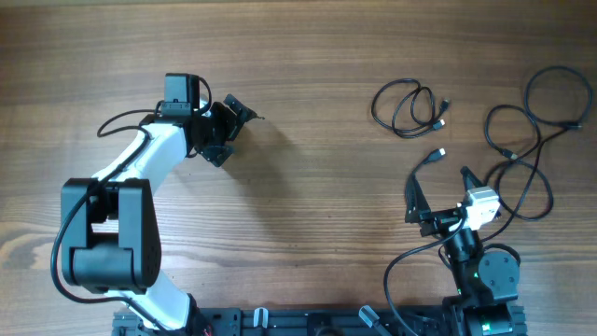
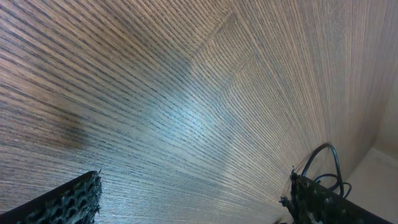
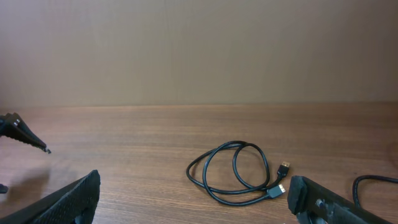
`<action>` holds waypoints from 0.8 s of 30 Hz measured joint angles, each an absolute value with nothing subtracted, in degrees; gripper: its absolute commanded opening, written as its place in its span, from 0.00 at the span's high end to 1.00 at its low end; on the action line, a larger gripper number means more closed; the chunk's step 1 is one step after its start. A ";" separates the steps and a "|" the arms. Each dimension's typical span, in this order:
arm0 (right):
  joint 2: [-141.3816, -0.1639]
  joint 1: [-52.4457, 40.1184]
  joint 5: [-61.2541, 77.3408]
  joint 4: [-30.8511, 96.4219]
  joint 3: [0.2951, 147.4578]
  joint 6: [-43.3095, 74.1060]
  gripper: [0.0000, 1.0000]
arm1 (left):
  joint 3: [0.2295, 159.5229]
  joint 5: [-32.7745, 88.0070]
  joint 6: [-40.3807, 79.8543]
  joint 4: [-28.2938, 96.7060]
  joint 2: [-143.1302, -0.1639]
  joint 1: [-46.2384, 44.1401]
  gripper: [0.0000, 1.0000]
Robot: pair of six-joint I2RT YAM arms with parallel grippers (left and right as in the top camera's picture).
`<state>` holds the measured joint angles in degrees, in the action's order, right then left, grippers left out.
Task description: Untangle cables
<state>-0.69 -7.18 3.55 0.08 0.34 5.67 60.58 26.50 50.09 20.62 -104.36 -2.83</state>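
Two robot arms reach over a wooden desk [image 1: 308, 215]. On the left half, the left tool [image 1: 233, 136] hangs with its fingers spread wide, holding nothing. Near the front right corner, the right tool [image 1: 438, 179] is also spread and empty. Toward the far right corner lies a small coiled cable [image 1: 408, 109]. Apart from it, a larger looped cable [image 1: 536, 140] sprawls along the right edge, close beside the right tool.
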 measured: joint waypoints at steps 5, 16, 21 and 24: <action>-0.69 -7.18 3.55 0.08 0.34 5.67 0.00 | 60.58 26.50 50.09 20.62 -104.36 -2.87 0.00; -0.69 -7.18 3.55 0.08 0.34 5.65 0.00 | 60.58 26.52 50.09 20.64 -85.71 -13.93 0.00; -0.69 -7.18 3.55 0.08 0.34 5.67 0.00 | 60.58 26.65 50.11 20.64 -76.95 -20.86 0.00; -0.69 -7.18 3.55 0.08 0.34 5.67 0.00 | 60.58 26.87 50.15 20.64 -71.16 -24.67 0.00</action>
<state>-0.69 -7.18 3.55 0.08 0.34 5.67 60.58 26.87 50.15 20.64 -71.16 -24.67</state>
